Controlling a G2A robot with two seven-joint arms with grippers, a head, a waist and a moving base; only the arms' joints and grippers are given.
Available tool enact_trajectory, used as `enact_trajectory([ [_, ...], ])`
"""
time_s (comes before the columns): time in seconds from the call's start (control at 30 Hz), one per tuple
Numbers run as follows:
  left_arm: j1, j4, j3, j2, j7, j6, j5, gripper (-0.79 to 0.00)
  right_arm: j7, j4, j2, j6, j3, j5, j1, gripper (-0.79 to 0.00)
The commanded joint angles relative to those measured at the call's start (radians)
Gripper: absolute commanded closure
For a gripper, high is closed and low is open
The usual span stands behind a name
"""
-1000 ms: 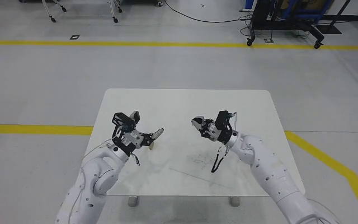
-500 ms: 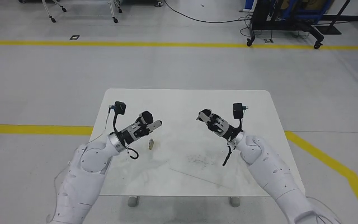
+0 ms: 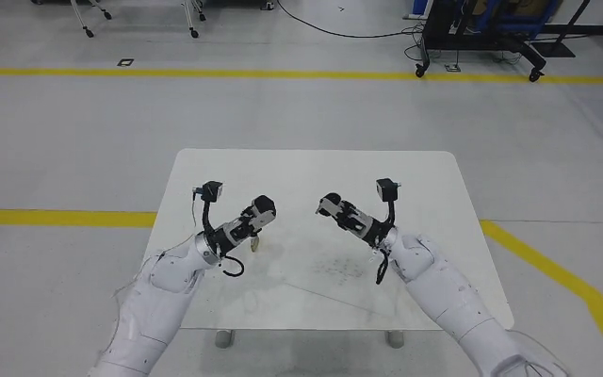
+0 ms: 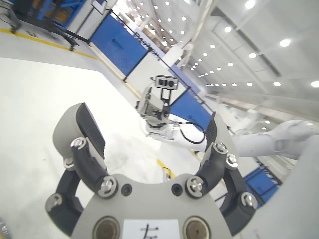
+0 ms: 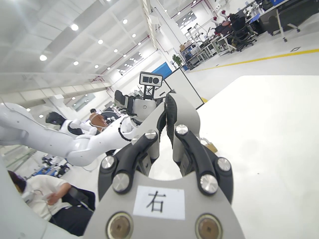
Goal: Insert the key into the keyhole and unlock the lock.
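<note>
Since lifting off the bench (image 3: 424, 179) and swinging to face each other, hang above its middle, left hand (image 3: 261, 209) spread wide and empty, right hand (image 3: 327, 204) pressed closed, whether on the key unclear, leaving the lock (image 3: 252, 244) untouched nearer the left edge; insertion not begun.

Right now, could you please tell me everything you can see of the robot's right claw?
The right claw has two pale grey fingers faced with ribbed black rubbery pads, hinged on black links with silver screws to a grey base plate. It is shut, pads pressed together, nothing visible between them. It is held over the white table, touching nothing I can see.
</note>
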Motion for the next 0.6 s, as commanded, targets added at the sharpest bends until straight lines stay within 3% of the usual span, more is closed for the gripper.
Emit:
enact_trajectory([
  [0.0, -0.032, 0.032, 0.012, 0.002, -0.101, -0.011, -0.098, -0.369, 0.070, 0.002, 0.002, 0.008, -0.005, 0.103, 0.008, 0.000],
  [0.23, -0.088, 0.052, 0.066, -0.002, -0.179, -0.033, -0.053, -0.185, 0.197, 0.005, 0.008, 0.022, -0.010, 0.234, 0.019, 0.000],
  [0.57, -0.131, 0.045, 0.154, -0.022, -0.103, 0.025, 0.063, -0.145, 0.212, 0.015, 0.007, 0.015, 0.003, 0.207, 0.024, 0.000],
])
